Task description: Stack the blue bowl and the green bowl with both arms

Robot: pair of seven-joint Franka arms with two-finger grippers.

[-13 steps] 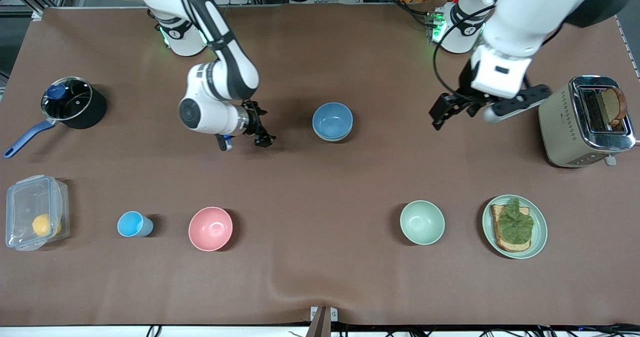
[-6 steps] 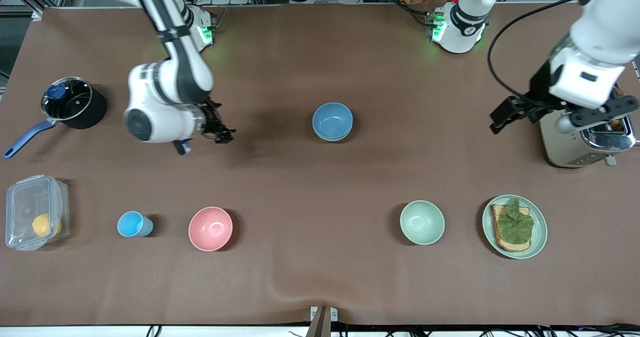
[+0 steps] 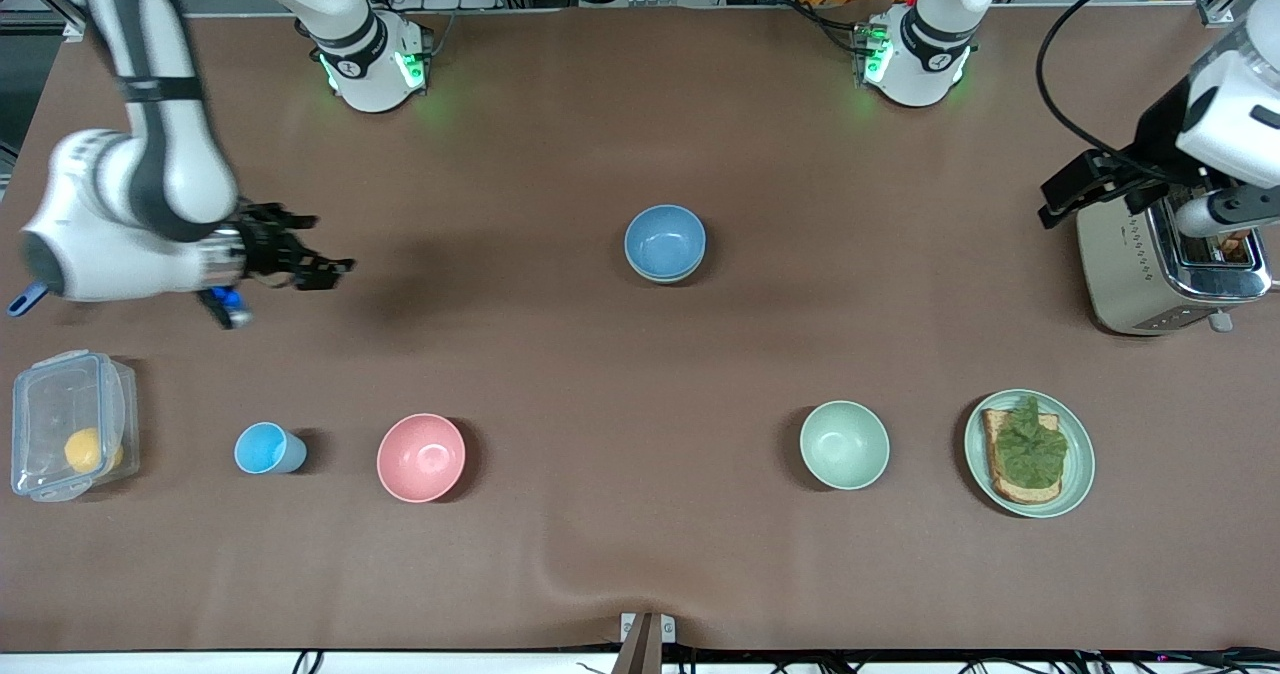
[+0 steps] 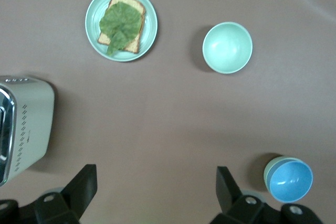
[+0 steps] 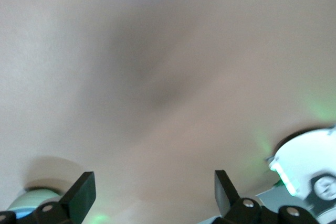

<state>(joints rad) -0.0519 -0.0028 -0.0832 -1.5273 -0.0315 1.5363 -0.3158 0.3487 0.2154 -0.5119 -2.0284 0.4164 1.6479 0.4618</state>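
The blue bowl (image 3: 665,240) sits nested in the green bowl (image 3: 664,278) at the middle of the table; only a sliver of green rim shows under it. The left wrist view shows the same stack, blue bowl (image 4: 290,180) in green bowl (image 4: 269,168). My right gripper (image 3: 312,254) is open and empty over bare table toward the right arm's end, well away from the stack; its jaws stand wide (image 5: 152,179). My left gripper (image 3: 1072,190) is open and empty in the air beside the toaster (image 3: 1165,254); its jaws stand wide (image 4: 155,174).
A pale mint bowl (image 3: 844,444) and a green plate with toast (image 3: 1080,474) lie nearer the front camera toward the left arm's end. A pink bowl (image 3: 421,457), a light-blue cup (image 3: 265,448) and a clear lidded box (image 3: 70,424) lie toward the right arm's end.
Both arms have swung away from the stacked bowls: the right gripper toward its end of the table, the left gripper toward the toaster. The bowls have not moved.
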